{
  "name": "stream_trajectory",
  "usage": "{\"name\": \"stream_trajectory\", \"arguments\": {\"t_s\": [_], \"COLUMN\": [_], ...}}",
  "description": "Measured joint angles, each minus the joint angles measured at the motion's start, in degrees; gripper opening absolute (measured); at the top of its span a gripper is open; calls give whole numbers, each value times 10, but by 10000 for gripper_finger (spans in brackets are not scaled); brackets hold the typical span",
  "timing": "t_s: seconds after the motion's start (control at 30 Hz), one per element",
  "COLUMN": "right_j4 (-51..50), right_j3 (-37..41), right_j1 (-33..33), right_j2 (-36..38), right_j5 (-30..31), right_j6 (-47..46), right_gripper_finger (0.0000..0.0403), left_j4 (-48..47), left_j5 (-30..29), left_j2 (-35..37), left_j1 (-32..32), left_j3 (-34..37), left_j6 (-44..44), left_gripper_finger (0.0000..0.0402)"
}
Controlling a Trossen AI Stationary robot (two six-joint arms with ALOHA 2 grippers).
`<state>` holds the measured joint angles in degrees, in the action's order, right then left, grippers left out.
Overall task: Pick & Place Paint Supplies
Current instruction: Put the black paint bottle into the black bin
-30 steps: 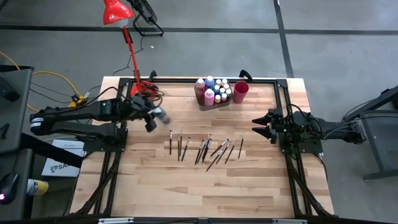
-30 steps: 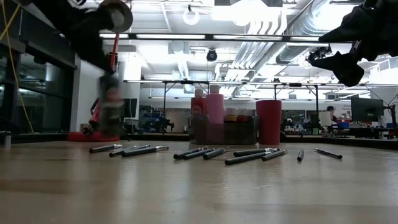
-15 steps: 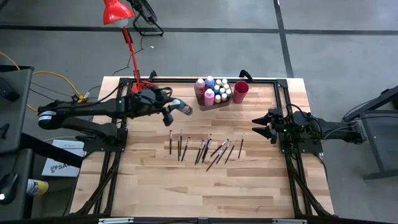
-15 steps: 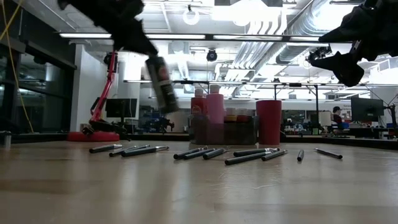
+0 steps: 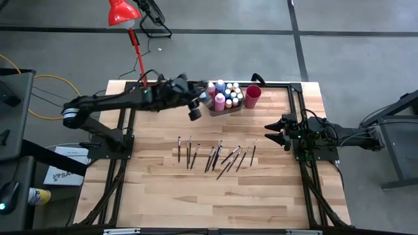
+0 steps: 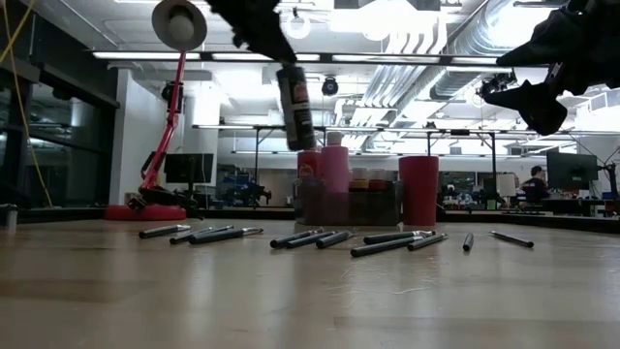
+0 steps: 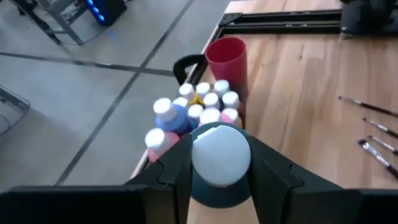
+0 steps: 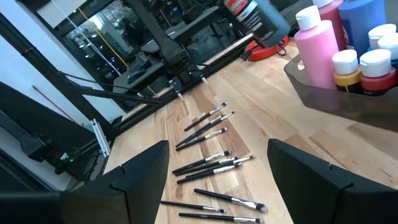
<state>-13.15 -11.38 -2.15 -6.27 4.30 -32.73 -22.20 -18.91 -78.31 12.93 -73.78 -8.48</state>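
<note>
My left gripper [image 5: 194,104] is shut on a dark grey paint bottle [image 6: 294,107] with a white cap [image 7: 221,155], in the air just left of the grey bin [image 5: 225,109]. The bin stands at the far edge and holds several paint bottles [image 5: 222,94] standing upright. The red cup [image 5: 253,96] stands to the right of the bin. Several dark-handled paintbrushes [image 5: 215,155] lie side by side on the table's middle. My right gripper [image 5: 269,134] waits open at the right side, well above the table and clear of everything. My left gripper pinches the bottle's upper end [image 7: 214,193], just under the white cap, between its two fingers [image 7: 177,180], one on either side. The fingers come from the table's left, slanting down. The bottle hangs below them nearly upright, cap up, lifted clear of the table.
A red desk lamp [image 5: 124,13] stands on its base at the far left corner [image 5: 151,90], close behind my left arm. The black frame rails [image 5: 297,111] run along the table's far and side edges. The near half of the wooden table [image 5: 215,196] is bare.
My left gripper has gone toward the table's right and far edge and up, carrying the bottle from the left side to just beside the bin. The bottle has stayed in the hold and now leans a little more.
</note>
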Motion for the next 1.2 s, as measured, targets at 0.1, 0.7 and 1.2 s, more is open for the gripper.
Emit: {"name": "stream_trajectory", "arguments": {"t_s": [0.1, 0.7, 1.2], "right_j4": [0, 0, 0], "right_j3": [0, 0, 0], "right_j1": [0, 0, 0], "right_j2": [0, 0, 0], "right_j5": [0, 0, 0], "right_j6": [0, 0, 0], "right_gripper_finger": [266, 266, 266], "left_j4": [-29, -35, -10], "left_j5": [18, 104, 115], "left_j2": [-42, -169, -242], "left_j1": [21, 87, 92], "left_j3": [-50, -102, -102], "left_j6": [-3, 11, 16], "left_gripper_finger": [116, 116, 116]}}
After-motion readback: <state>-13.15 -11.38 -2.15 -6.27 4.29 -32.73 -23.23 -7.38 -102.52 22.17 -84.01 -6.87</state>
